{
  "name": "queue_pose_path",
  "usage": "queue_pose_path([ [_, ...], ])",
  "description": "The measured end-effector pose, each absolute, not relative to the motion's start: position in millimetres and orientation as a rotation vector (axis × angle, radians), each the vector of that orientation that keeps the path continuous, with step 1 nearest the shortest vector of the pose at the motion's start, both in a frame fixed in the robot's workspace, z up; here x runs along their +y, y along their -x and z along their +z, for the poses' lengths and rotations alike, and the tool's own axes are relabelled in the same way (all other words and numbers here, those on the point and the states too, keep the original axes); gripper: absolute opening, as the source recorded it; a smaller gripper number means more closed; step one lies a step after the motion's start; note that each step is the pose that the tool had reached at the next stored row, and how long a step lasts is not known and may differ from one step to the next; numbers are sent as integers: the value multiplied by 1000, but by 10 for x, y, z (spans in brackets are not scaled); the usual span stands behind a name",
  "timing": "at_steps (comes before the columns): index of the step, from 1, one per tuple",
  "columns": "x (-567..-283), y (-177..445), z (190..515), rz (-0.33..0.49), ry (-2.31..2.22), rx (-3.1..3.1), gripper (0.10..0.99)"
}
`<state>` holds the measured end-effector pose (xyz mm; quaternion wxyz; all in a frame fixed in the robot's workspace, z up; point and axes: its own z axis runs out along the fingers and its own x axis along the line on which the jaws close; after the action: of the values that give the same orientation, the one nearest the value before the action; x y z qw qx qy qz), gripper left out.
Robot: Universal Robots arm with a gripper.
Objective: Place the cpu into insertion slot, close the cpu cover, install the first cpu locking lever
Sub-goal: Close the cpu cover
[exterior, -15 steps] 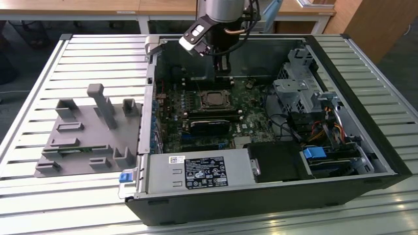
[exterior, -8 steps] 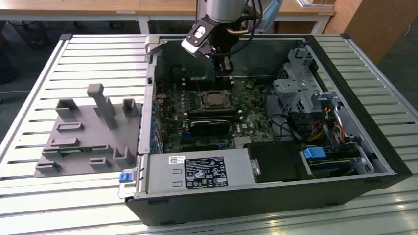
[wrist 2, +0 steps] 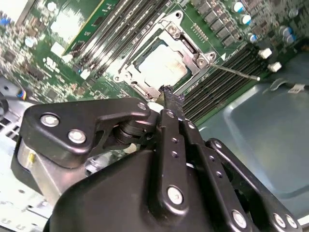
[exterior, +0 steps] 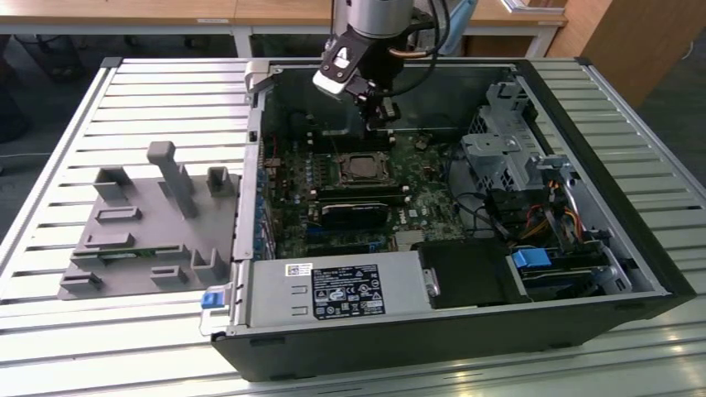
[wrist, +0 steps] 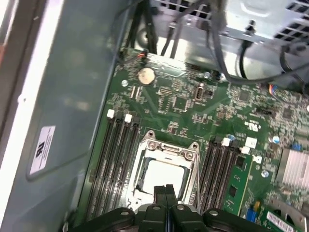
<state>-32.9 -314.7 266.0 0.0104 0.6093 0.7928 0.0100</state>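
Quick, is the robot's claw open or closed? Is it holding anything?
Gripper: closed, fingers together with nothing between them, tips close to the edge of the cpu cover.

lab or workshop: open computer case (exterior: 441, 343) on slatted metal bench (exterior: 111, 351), wooden desks (exterior: 165, 10) behind.

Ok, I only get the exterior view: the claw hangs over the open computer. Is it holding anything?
Observer: No. In both wrist views the claw is shut, with nothing in it.
Operator: What's just in front of it?
Observer: The chip, with a metal frame closed around it.
Operator: Anything sticking out?
Observer: In the second wrist view, a thin metal lever juts away from the frame.
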Motion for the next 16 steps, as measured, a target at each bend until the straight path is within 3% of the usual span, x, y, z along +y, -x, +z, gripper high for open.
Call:
queue_pose_path([
  [16,-3147,332,2657,34,-1670,2639,106],
])
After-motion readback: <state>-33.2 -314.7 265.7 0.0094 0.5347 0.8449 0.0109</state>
